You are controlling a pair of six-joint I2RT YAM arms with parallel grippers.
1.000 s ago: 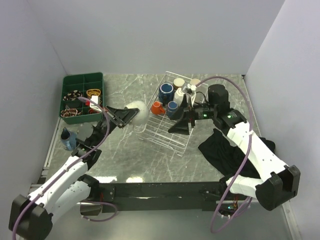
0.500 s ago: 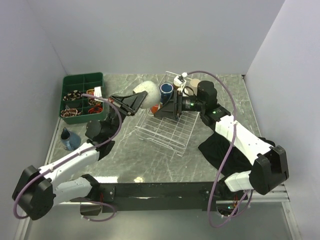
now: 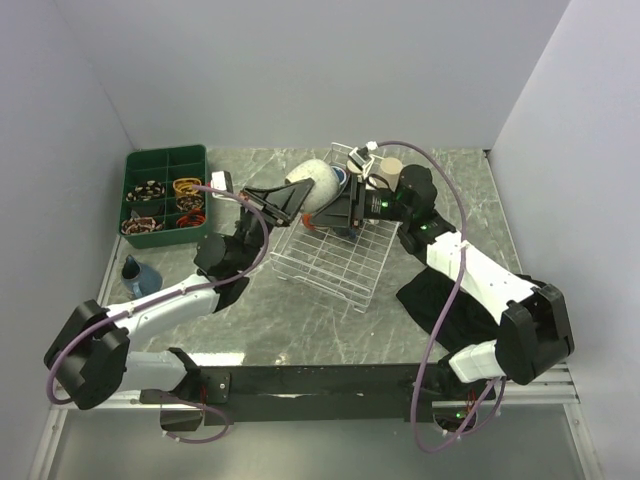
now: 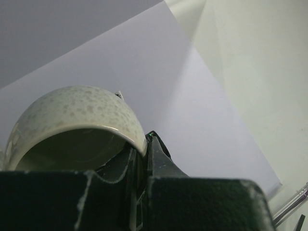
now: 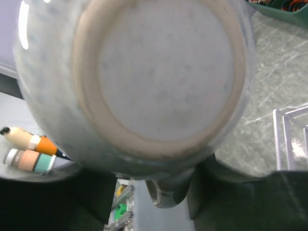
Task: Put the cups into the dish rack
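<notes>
Your left fingers (image 4: 163, 166) pinch the speckled mug (image 3: 312, 183) by its rim. Its base sits right before your right fingers (image 3: 340, 213); spread or gripping, can't tell.

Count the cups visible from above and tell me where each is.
4. Speckled cup in the left gripper, over the dish rack's far left corner; dark blue mug beside it; white mug and beige tumbler at the rack's far end. The right arm may hide more.

top: high, looking down on table (image 3: 300, 320) | wrists: close-up — all share cream cup (image 3: 316, 178)
</notes>
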